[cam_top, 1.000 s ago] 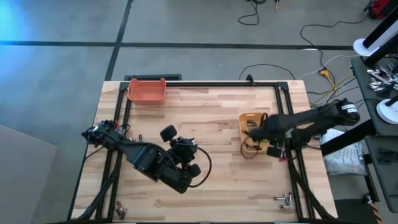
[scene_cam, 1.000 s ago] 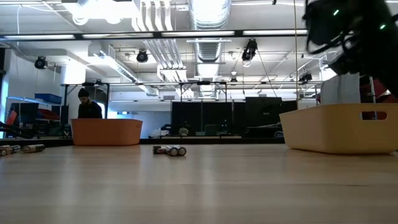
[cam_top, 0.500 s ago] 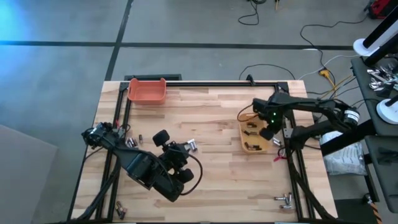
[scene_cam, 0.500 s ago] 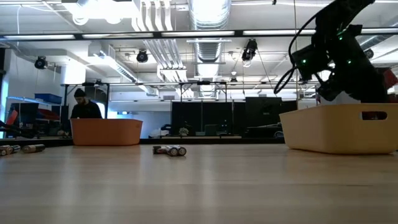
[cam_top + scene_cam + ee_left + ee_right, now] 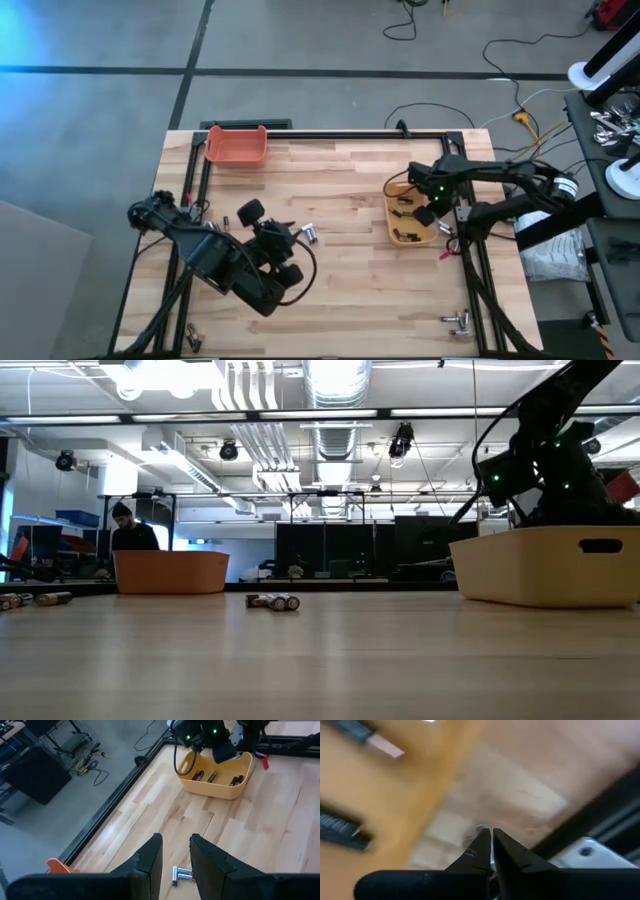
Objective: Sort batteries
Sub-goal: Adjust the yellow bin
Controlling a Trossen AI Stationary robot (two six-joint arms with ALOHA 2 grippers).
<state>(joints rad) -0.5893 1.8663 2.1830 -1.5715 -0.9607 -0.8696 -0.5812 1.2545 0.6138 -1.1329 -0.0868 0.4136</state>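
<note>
Batteries (image 5: 309,233) lie in several spots: a small pair on the bench (image 5: 340,290) near its middle, just ahead of the left end effector (image 5: 175,851); dark ones inside the yellow bin (image 5: 397,190) at the right side; more loose ones at the bench's left edge (image 5: 212,227) and at its two near corners (image 5: 458,320). In the low view the middle pair (image 5: 273,601) rests on the wood between the orange bin (image 5: 171,571) and the yellow bin (image 5: 545,565). The left end effector hangs above the pair, fingers (image 5: 151,857) slightly apart and grasping nothing. The right end effector (image 5: 488,840) is just beside the yellow bin, clenched, with nothing between its tips. A person (image 5: 130,530) stands in the room behind the orange bin.
</note>
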